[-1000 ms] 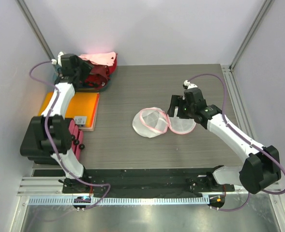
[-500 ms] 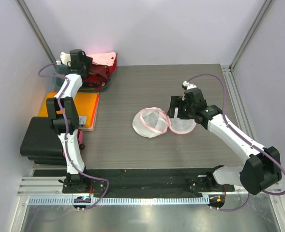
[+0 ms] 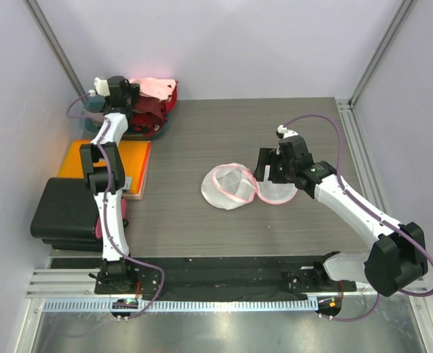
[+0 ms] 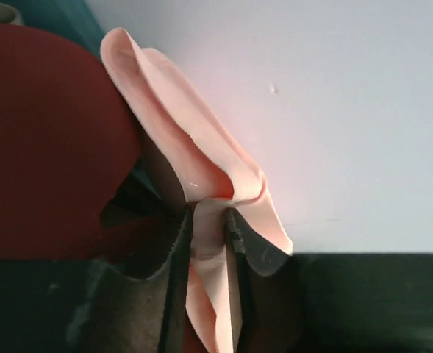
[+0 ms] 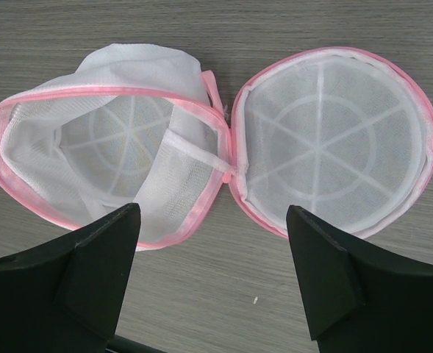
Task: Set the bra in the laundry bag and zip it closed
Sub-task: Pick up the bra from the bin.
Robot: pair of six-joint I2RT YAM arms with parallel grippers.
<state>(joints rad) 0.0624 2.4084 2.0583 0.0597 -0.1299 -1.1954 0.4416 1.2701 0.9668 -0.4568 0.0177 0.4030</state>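
Note:
The laundry bag [image 3: 234,185] is a white mesh pouch with pink zip trim, lying unzipped and spread open in two round halves mid-table; it fills the right wrist view [image 5: 201,154]. My right gripper [image 3: 269,170] hovers open over the bag's hinge, fingers [image 5: 91,272] wide apart and empty. My left gripper [image 3: 133,94] is at the back left over the teal bin [image 3: 91,109] of clothes, shut on a pale pink bra [image 4: 201,169], whose fabric is pinched between the jaws. The pink bra also shows in the top view [image 3: 157,87], beside dark red clothing [image 3: 148,114].
An orange board [image 3: 120,168] and a black case [image 3: 62,213] lie along the left edge. The rear wall stands just behind the bin. Dark red cloth [image 4: 47,140] lies right of the left gripper.
The left arm has stretched further toward the back left and its gripper now sits on the pink bra in the bin. The right arm and bag have barely moved.

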